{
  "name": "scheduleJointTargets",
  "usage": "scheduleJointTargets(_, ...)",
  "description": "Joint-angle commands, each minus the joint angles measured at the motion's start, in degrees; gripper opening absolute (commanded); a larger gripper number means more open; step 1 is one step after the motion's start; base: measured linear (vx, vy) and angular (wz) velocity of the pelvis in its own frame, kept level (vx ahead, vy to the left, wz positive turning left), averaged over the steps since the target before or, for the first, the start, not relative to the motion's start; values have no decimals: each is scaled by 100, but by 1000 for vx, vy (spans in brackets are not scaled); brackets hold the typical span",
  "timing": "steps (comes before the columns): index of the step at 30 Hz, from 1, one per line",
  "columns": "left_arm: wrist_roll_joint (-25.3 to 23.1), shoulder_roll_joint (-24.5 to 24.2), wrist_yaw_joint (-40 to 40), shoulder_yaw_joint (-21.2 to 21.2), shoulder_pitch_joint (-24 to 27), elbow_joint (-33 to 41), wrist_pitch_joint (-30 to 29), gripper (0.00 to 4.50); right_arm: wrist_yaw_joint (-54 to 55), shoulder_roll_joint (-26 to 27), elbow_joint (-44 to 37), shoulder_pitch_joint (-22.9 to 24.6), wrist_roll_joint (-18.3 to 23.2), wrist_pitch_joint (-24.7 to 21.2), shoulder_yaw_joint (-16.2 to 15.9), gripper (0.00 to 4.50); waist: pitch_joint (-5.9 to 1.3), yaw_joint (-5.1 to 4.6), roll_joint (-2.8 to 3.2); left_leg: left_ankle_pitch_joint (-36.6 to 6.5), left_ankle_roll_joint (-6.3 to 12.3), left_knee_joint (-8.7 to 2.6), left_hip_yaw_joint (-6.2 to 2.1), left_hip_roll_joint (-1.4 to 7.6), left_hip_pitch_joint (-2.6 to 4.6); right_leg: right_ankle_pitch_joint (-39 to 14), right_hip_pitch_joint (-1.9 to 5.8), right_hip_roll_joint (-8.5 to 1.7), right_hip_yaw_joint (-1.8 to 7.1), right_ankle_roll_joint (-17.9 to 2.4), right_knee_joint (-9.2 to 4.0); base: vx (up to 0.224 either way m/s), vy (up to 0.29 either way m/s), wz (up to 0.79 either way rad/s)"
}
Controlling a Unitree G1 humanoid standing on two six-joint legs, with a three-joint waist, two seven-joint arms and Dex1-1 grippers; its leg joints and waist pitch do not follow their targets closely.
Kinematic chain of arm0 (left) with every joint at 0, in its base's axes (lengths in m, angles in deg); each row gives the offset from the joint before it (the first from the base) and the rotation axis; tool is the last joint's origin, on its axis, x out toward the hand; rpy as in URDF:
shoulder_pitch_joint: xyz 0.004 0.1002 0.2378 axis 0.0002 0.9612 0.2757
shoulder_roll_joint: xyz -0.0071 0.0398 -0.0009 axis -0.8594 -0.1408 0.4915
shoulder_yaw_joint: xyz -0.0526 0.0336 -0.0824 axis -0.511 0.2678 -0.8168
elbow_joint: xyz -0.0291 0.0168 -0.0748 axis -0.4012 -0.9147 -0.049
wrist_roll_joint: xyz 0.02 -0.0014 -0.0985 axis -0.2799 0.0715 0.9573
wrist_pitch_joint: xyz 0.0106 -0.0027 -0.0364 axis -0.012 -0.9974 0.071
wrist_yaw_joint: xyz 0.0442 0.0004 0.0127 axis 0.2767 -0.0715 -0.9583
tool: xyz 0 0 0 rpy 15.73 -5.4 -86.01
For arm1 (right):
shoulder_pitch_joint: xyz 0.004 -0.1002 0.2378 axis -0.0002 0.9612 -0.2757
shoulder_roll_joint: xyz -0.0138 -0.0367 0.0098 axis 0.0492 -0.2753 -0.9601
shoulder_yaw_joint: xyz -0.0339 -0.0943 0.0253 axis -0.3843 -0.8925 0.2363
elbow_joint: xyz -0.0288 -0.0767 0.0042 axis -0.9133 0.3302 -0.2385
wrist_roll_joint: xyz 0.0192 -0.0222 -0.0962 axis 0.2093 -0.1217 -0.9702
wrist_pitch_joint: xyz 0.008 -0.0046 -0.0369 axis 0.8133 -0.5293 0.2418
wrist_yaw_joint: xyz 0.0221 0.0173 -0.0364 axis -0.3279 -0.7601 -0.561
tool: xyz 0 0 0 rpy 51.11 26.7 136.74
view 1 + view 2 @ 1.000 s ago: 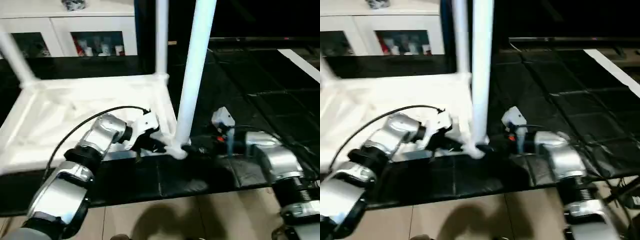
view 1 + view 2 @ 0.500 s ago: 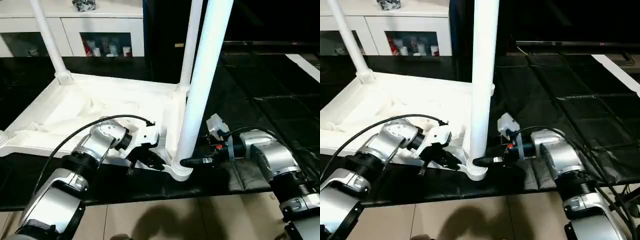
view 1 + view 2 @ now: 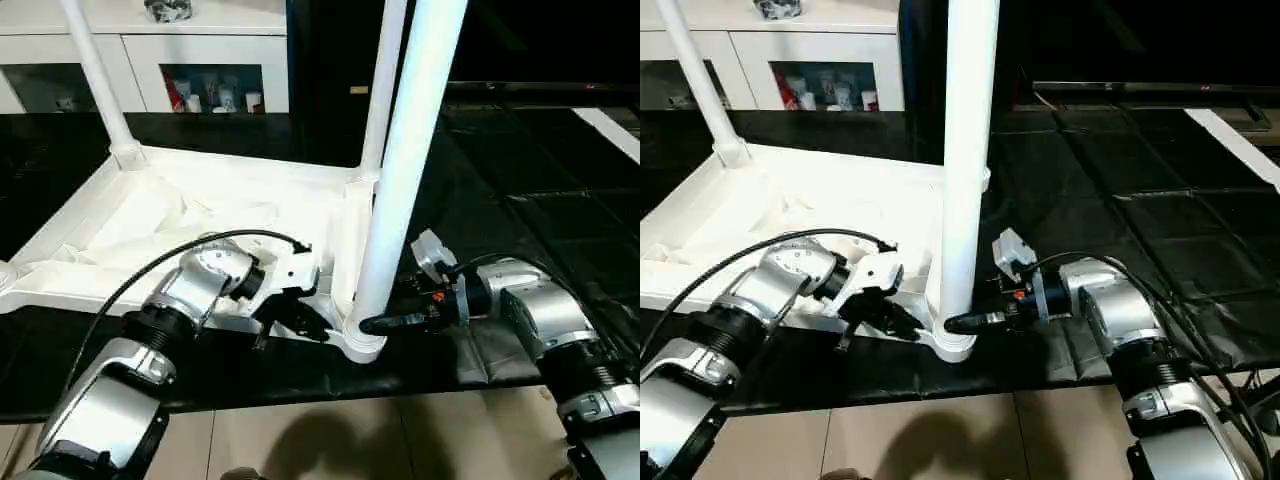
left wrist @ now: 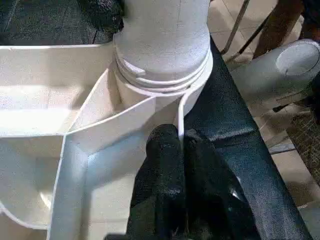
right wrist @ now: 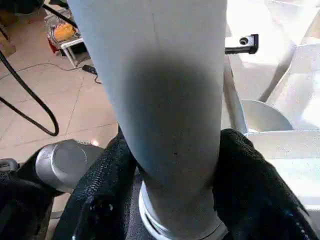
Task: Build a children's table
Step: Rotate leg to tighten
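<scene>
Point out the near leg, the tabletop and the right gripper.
near leg (image 3: 400,170): left eye view, mid-shaft.
tabletop (image 3: 150,215): left eye view, ribbed underside.
right gripper (image 5: 172,200): right wrist view, between fingertips.

**A robot test room dressed with home furniture**

The place reads as an indoor lab or demo space more than a lived-in home. A white cabinet with glass doors stands at the back, small colourful items on its shelf behind the panes. The work lies on black padded mats spread in squares over a beige tiled floor. In the right wrist view, loose black cables trail across those tiles beside a small wire rack holding something yellow. Beyond the mats the background is dark.
</scene>
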Motion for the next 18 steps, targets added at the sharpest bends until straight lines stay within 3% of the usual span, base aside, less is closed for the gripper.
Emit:
scheduleJointTargets(1, -3, 98, 49, 150, 7, 140, -91, 0, -75, -6, -242, 44, 147, -167, -10, 202, -438, -39, -15, -1166, 269, -415, 54, 53, 37, -1666, 349, -263, 242, -1230, -366, 0, 0, 0)
scheduleJointTargets(6, 91, 307, -484, -101, -91, 71, -667, 0, 1033, 239, -423, 217, -132, -415, 68, 202, -416, -49, -36, -1211, 214, -428, 61, 43, 44, -1854, 338, -257, 242, -1159, -392, 0, 0, 0)
scheduleJointTargets(8, 120, 425, -808, -223, -159, 13, -888, 0, 1777, 464, -407, 279, -352, -406, 137, 200, -392, -97, -34, -1352, 119, -444, 43, 21, 34, -2237, 348, -261, 231, -1007, -424, 0, 0, 0)
scheduleJointTargets(9, 110, 517, -1075, -295, -218, -53, -1044, 0, 2250, 647, -356, 269, -433, -478, 218, 199, -367, -153, -41, -1535, 36, -449, 32, -13, 57, -2773, 324, -265, 209, -787, -504, 0, 0, 0)
scheduleJointTargets(11, 128, 704, -1574, -451, -336, -192, -1295, 0, 3081, 995, -197, 191, -558, -612, 365, 198, -369, -194, -16, -1604, -13, -451, 15, -28, 73, -3013, 319, -271, 195, -685, -527, 0, 0, 0)
scheduleJointTargets(13, 151, 973, -2287, -653, -524, -405, -1563, 0, 4114, 1451, 68, 21, -687, -724, 532, 194, -351, -337, -21, -1752, -77, -464, -37, -54, 16, -3438, 343, -261, 120, -444, -584, 0, 0, 0)
scheduleJointTargets(15, 170, 1117, -2689, -767, -636, -528, -1704, 0, 4701, 1717, 281, -119, -703, -717, 654, 193, -366, -444, -21, -1784, -64, -450, -58, -83, 6, -3511, 347, -271, 100, -361, -633, 0, 0, 0)
scheduleJointTargets(18, 227, 1360, -3450, -1029, -835, -758, -1841, 0, 5599, 2094, 716, -404, -761, -576, 840, 193, -402, -564, 8, -1634, 22, -457, -76, -81, -41, -3115, 384, -265, 87, -475, -614, 0, 0, 0)
